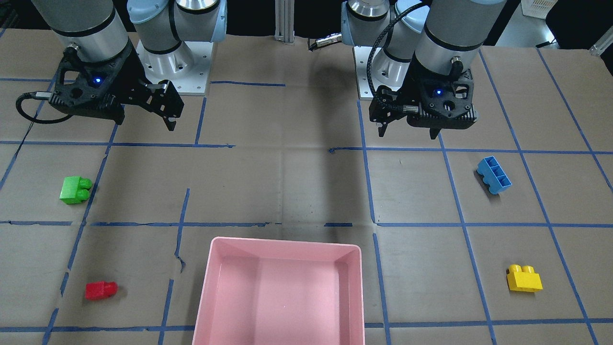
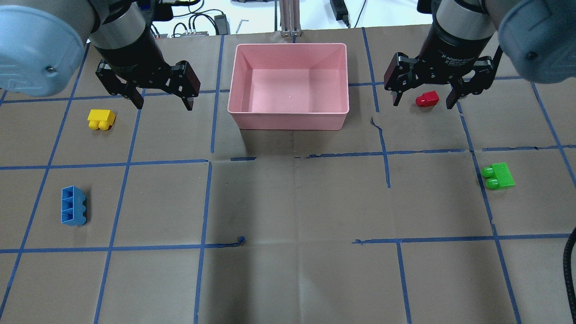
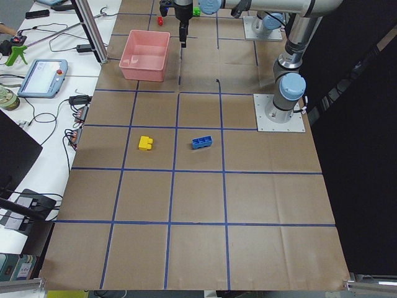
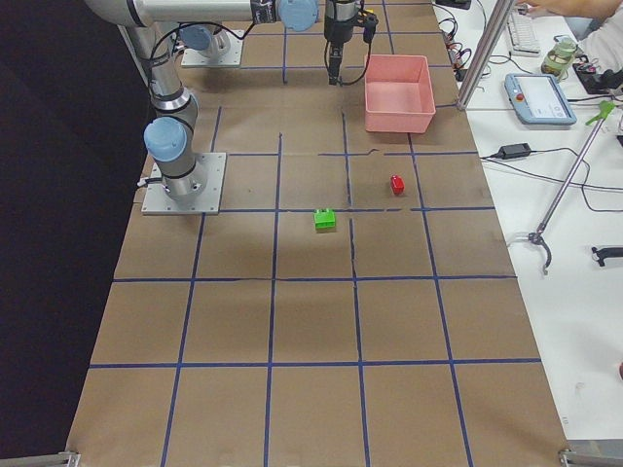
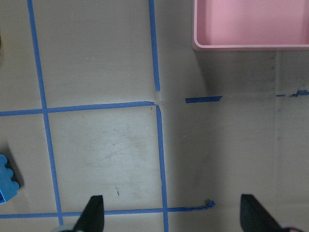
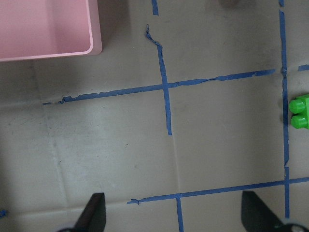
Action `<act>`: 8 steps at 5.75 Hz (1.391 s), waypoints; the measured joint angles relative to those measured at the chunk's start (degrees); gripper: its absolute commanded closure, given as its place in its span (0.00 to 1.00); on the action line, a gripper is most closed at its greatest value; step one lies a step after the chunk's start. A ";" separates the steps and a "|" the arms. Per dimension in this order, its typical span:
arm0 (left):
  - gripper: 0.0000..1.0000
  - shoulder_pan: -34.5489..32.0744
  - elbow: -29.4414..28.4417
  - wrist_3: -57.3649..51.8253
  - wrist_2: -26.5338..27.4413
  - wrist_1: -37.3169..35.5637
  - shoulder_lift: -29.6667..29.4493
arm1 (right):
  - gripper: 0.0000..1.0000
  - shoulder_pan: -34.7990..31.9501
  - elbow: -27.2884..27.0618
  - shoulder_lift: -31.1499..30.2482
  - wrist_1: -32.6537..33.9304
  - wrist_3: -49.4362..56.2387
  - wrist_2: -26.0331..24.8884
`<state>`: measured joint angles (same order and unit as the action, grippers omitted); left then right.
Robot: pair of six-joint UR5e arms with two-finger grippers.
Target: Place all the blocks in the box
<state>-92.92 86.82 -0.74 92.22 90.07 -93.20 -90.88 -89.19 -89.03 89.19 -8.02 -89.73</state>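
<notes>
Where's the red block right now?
Overhead view: the red block lies on the table on the robot's right side, right of the box, with the green block nearer the robot.

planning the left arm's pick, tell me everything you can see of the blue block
The blue block is a light-blue, smooth plastic brick, longer than wide. It lies on its side rather than studs-up: three open square cells in a row show on its upper face, and three rounded studs bulge from one long side, pointing toward the middle of the table. It sits on the brown paper on the robot's left side, within a taped square, clear of the blue tape lines. Only the table touches it.
</notes>
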 measured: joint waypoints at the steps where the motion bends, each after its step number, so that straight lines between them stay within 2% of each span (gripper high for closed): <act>1: 0.01 0.15 0.01 -0.04 0.04 0.68 0.32 | 0.00 0.00 -0.05 0.02 -0.01 0.00 0.00; 5: 0.01 2.07 -0.22 -0.31 0.03 2.30 1.29 | 0.00 0.06 0.27 0.12 -0.41 0.55 0.27; 8: 0.01 2.13 -0.25 -0.32 0.02 2.31 1.43 | 0.00 0.45 -0.24 0.27 0.21 13.26 -0.12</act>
<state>-90.79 86.57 -1.06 92.24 92.38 -91.76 -90.43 -89.43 -88.76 89.40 5.24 -89.85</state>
